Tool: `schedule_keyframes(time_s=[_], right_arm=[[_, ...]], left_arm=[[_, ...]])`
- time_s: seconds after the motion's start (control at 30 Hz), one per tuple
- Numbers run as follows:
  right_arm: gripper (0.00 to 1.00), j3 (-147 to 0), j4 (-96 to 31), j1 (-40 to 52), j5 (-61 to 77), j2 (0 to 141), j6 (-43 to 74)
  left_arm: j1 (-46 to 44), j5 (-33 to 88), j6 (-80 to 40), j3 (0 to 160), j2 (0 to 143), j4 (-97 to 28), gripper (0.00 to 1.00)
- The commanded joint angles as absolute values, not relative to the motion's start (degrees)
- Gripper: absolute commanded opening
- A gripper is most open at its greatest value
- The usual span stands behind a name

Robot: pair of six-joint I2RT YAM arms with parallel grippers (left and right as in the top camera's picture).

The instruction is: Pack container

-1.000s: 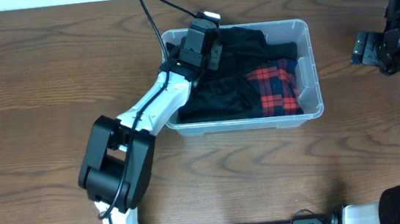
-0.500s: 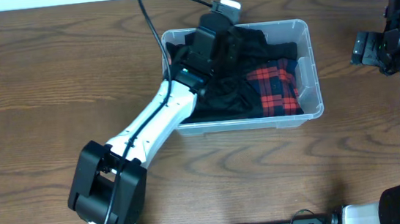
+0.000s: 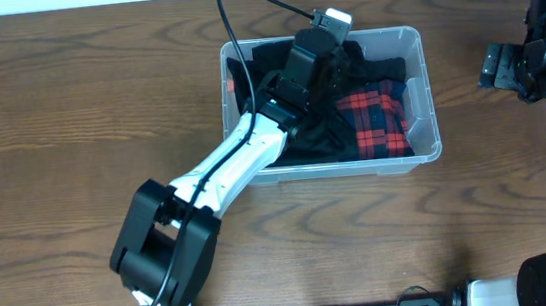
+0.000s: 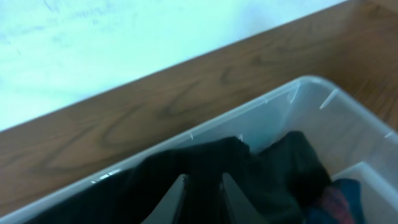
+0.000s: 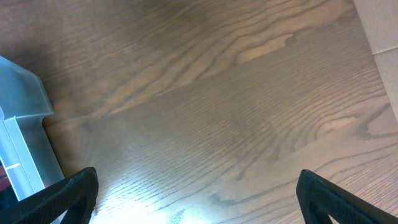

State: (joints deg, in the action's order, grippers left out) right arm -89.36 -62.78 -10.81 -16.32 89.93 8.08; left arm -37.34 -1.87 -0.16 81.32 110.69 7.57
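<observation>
Over the middle of the container (image 3: 429, 78), toward the back of the tabletop (image 3: 68, 112): left claw (image 4: 202, 191), now carried rightward from the bin's left end. Nearly pressed together, seemingly nipping the black garment (image 3: 380, 62), though hard to confirm. Just beside, red plaid cloth (image 3: 376, 123) already lying inside. Well apart to the right: right claw (image 5: 198, 202), spread wide, holding nothing, unmoved. Probably dragging or tucking the black fabric flat, so packing looks well along.
</observation>
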Motion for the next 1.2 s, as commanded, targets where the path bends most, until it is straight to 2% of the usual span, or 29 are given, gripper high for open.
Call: schedule_keyframes(time_s=[0.0, 0.7, 0.93, 1.17], right_arm=[[0.99, -89.17, -62.81, -11.18, -16.93, 89.41, 8.10], [0.99, -89.17, -62.81, -11.18, -16.93, 89.41, 8.10], [0.99, -89.17, -62.81, -11.18, -16.91, 89.41, 8.10], [0.99, -89.17, -62.81, -11.18, -16.93, 89.41, 8.10]], left_arm=[[-37.34, -1.93, -0.67, 81.23, 113.36, 8.10, 0.17], [-37.32, -1.93, -0.64, 81.25, 119.90, 6.72, 0.17], [-37.32, -2.66, 0.40, 81.34, 110.41, 6.00, 0.17], [-37.58, -2.57, 0.14, 81.34, 98.87, -6.72, 0.17]])
